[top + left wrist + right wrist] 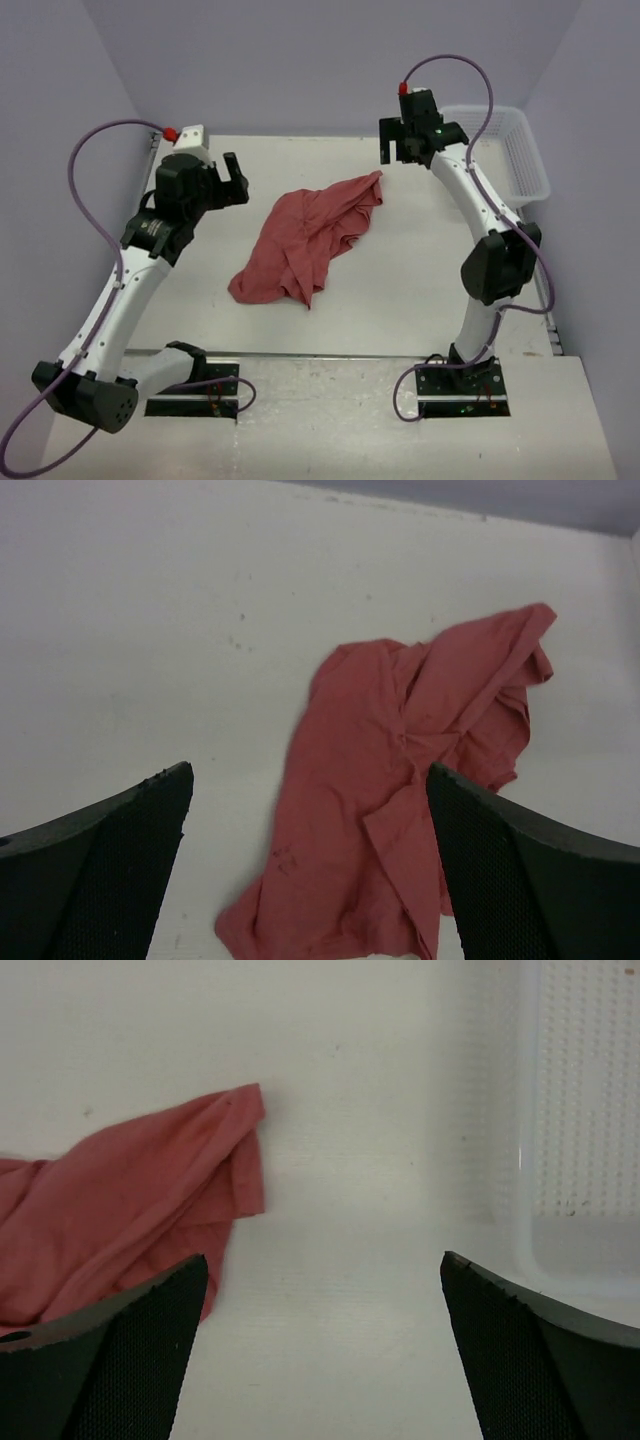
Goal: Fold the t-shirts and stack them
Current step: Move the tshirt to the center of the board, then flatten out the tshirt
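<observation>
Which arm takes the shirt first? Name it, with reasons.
Left, probably: its wrist view takes in most of the shirt, though the right fingers hang open just beside the t-shirt's far corner, while the left fingers, also open, sit farther from its edge.

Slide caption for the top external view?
Left gripper and right gripper open, flanking crumpled red t-shirt; basket at right.

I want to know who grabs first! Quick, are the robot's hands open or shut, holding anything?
Left gripper: open, holding nothing.
Right gripper: open, holding nothing.
</observation>
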